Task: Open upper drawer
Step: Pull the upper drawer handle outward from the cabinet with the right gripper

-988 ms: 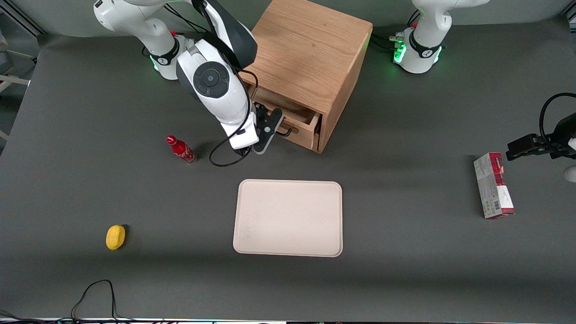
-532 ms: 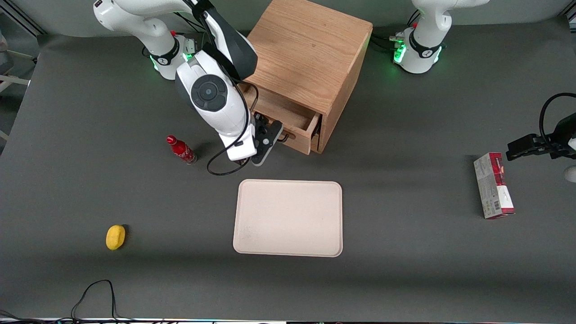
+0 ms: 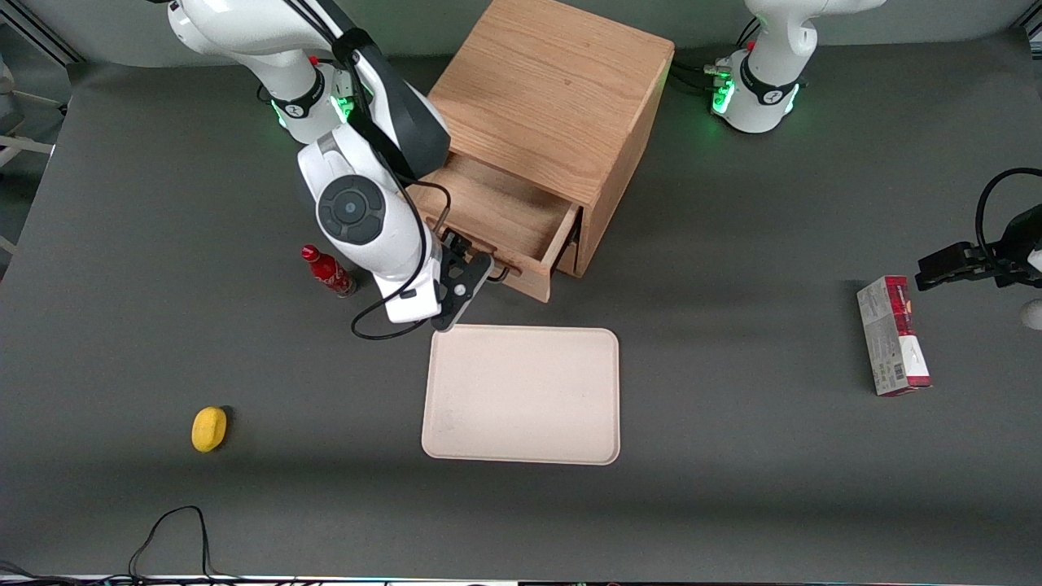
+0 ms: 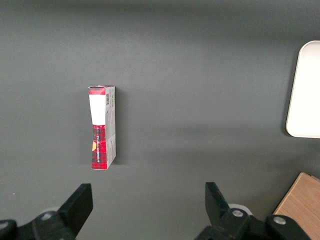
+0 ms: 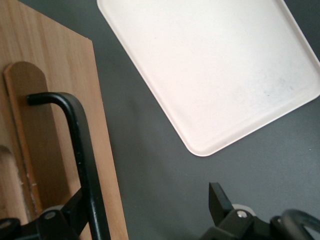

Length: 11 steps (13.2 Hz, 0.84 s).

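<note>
Your grey table carries everything. The oak cabinet stands at the end farthest from the front camera, between the two arm bases, and its front is turned toward the working arm's end.

Nearer the camera than the cabinet, a cream tray lies flat. Nothing is on it.

The upper drawer stands well out of the cabinet. You can look down into its bare wooden box, and its front edge sits just above the tray's farther rim.

Your gripper is at that drawer front, close to the tray's corner. In the right wrist view its fingers are spread wide apart. The thin black handle runs between them, close against one finger and well clear of the other. So the gripper is open around the handle, not clamped on it.

A red and white box lies toward the parked arm's end. A red bottle stands beside the working arm. A lemon sits nearer the camera than the bottle, well apart from it.
</note>
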Each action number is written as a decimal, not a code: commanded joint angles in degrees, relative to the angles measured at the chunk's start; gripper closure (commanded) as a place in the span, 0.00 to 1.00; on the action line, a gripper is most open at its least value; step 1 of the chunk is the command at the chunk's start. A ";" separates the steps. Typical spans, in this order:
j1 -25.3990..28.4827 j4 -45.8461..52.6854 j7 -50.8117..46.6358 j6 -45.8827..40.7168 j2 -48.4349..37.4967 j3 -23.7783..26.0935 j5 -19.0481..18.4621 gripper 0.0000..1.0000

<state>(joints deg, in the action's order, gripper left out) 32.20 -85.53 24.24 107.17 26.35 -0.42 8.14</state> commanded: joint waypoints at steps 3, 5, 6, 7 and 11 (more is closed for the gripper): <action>-2.75 6.68 -0.07 -2.13 4.49 0.07 0.47 0.00; -3.29 8.62 -0.07 -2.92 5.38 0.07 0.38 0.00; -3.72 9.06 -0.07 -2.93 5.73 0.07 0.38 0.00; -4.42 9.33 -0.07 -2.93 5.90 0.07 0.38 0.00; -6.45 10.56 -0.16 -2.93 6.96 -0.02 0.21 0.00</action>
<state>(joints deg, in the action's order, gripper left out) 27.18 -78.43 24.24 105.61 31.33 -0.48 8.14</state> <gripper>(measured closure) 0.000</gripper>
